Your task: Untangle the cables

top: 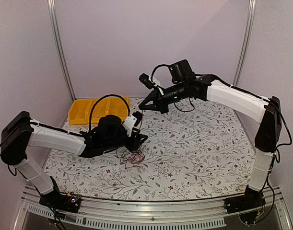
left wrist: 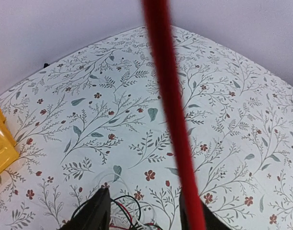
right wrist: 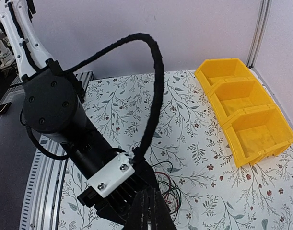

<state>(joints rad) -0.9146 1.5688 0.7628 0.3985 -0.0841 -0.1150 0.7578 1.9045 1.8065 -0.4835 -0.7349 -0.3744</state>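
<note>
Cables (top: 134, 156) lie in a loose knot of thin red, black and pale wire on the tablecloth (top: 204, 143), in front of the yellow bins (top: 96, 109) and a little to their right. The tablecloth is flat and white, printed with grey-green sprigs and small red flowers. The left arm (top: 55, 139), white shells over black joints, reaches across just in front of the bins. Its thick, rough black hose (top: 105, 98) arches up between the bins and the knot. The bins are three glossy plastic trays joined in a row, open at the top. The left gripper (top: 139, 140) hangs over the knot on the side nearest the bins, its fingers apart, with wire loops lying on the cloth between them. The right gripper (top: 144, 106) is raised beyond the knot, to the right of the bins, its black fingers pressed together. A red wire is pinched there. One red strand (left wrist: 170, 120), blurred, rises steeply past the left wrist camera.
</note>
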